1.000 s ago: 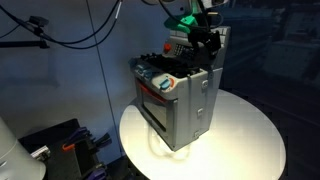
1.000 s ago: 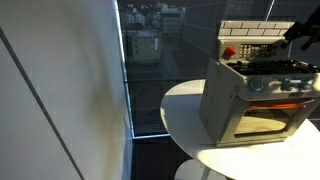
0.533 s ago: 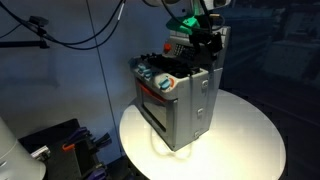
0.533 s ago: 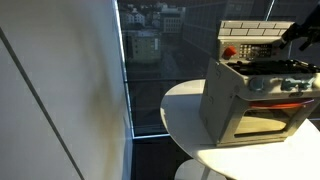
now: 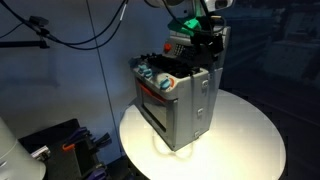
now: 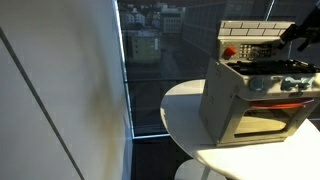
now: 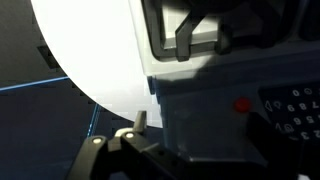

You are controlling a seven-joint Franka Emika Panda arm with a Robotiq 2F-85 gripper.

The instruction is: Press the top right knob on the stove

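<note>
The stove (image 5: 185,95) is shown standing on the round white surface (image 5: 250,135), with the pincer (image 5: 207,42) held over the rear of its top, close to the back panel (image 6: 255,30). Against the views of a second earlier almost no displacement is registered, so the press is judged not yet delivered. The teal knobs (image 5: 152,76) are too small and blurred for the top right one to be singled out, the arm (image 6: 303,30) is cut off at the frame edge, but the pincer's spread can be told, both fingers being shown in the wrist view.
</note>
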